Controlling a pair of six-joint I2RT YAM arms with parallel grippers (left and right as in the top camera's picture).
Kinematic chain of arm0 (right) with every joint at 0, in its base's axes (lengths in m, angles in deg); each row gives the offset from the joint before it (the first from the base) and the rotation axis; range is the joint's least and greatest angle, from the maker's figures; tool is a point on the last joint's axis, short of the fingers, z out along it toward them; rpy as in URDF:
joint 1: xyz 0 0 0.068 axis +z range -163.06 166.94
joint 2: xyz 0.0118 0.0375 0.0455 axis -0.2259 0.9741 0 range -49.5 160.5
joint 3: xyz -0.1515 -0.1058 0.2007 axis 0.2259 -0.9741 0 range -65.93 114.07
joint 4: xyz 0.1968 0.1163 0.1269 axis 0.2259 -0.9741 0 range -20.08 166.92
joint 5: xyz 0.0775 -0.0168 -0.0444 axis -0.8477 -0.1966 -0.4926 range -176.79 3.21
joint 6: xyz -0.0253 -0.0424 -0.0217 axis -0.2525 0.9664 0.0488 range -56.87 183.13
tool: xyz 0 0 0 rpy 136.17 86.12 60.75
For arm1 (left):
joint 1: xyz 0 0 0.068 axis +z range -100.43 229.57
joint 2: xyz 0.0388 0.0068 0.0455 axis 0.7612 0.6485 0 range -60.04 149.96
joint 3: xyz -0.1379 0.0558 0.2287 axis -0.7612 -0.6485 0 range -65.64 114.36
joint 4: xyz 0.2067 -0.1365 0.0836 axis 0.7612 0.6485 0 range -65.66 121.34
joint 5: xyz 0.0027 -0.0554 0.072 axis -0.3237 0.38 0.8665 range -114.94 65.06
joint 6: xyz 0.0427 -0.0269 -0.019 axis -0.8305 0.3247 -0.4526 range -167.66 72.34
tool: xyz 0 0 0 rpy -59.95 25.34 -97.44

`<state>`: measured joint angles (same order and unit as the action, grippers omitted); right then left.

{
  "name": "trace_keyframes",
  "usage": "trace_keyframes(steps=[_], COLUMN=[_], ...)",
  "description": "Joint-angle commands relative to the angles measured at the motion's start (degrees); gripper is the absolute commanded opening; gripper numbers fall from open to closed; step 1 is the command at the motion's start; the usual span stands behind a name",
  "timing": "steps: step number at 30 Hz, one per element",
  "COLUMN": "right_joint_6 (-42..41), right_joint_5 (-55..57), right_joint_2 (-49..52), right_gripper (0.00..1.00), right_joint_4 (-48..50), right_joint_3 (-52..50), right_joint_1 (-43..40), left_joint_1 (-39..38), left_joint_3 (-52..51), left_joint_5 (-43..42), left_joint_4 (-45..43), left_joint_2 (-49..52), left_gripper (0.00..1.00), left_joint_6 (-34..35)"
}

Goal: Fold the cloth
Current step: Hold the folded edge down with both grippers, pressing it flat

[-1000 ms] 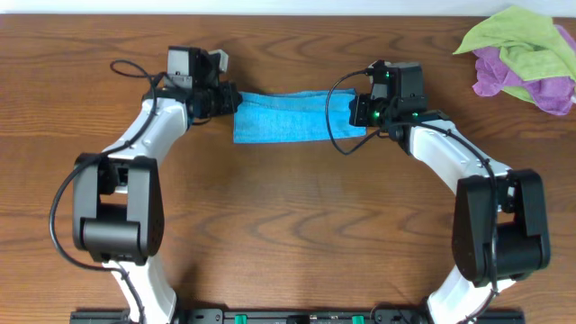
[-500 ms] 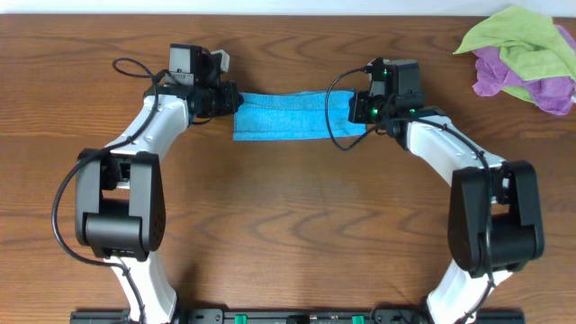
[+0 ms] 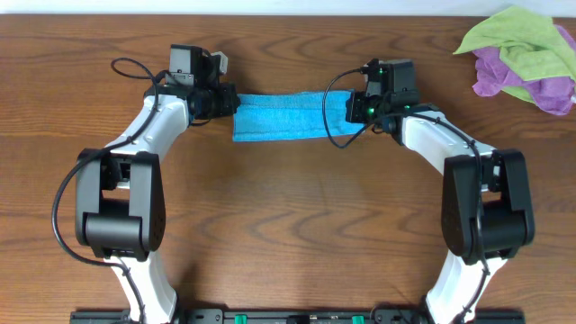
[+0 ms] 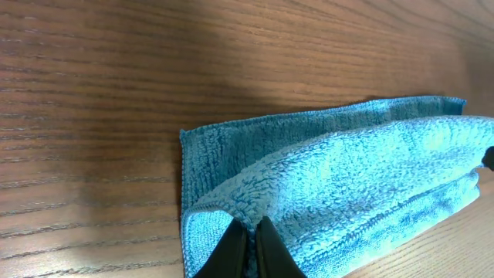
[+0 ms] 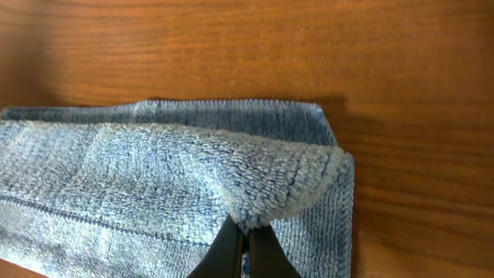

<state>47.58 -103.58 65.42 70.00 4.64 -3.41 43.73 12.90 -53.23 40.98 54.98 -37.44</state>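
1. Two end effectors pinch the blue cloth (image 3: 281, 117), a folded strip lying between them at the far middle of the bench (image 3: 288, 225).
2. The left end effector (image 4: 248, 239) is clenched on the top layer at the cloth's left end. The right end effector (image 5: 245, 239) grips the top layer at its right end.
3. A green rag (image 3: 517, 40) and a purple rag (image 3: 540, 85) lie heaped at the far right corner, well apart from the cloth. A black cable (image 3: 328, 121) loops over the cloth's right part.

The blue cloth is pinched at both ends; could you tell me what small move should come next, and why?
Probably lower both ends slightly and let go, together. The left end effector and right end effector each pinch the raised top layer of the cloth, though a strip of the bottom layer beyond it is uncovered.
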Motion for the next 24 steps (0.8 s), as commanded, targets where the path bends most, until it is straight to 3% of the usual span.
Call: trace_keyframes(steps=[1,17,18,19,21,23,24], right_joint_6=[-1.01,-1.14,-1.14,-1.14,-1.14,-1.11,-1.11], right_joint_5=[-1.31,-1.42,-1.42,-1.42,-1.42,-1.42,-1.42], right_joint_2=[0.48,0.48,0.48,0.48,0.48,0.48,0.48], right_gripper=[0.02,0.01,0.02,0.10,0.34,0.39,0.45], right_joint_4=[-0.81,-3.21,-3.19,-3.13,-2.93,-2.89,-2.86], right_joint_3=[1.03,1.01,1.01,1.01,1.03,1.03,1.03], right_joint_1=[-0.31,-0.31,-0.31,-0.31,-0.31,-0.31,-0.33], left_joint_1=[-0.33,-1.31,-1.31,-1.31,-1.31,-1.31,-1.31], left_joint_3=[1.33,1.33,1.33,1.33,1.33,1.33,1.33], left_joint_5=[0.31,3.56,3.67,3.65,4.13,4.81,4.92], left_joint_4=[1.49,4.33,4.33,4.33,4.33,4.31,4.31], left_joint_2=[1.01,1.01,1.01,1.01,1.01,1.01,1.01], left_gripper=[0.06,0.06,0.15,0.47,0.84,0.95,0.95], left_joint_6=[-1.22,-1.25,-1.25,-1.25,-1.25,-1.25,-1.27])
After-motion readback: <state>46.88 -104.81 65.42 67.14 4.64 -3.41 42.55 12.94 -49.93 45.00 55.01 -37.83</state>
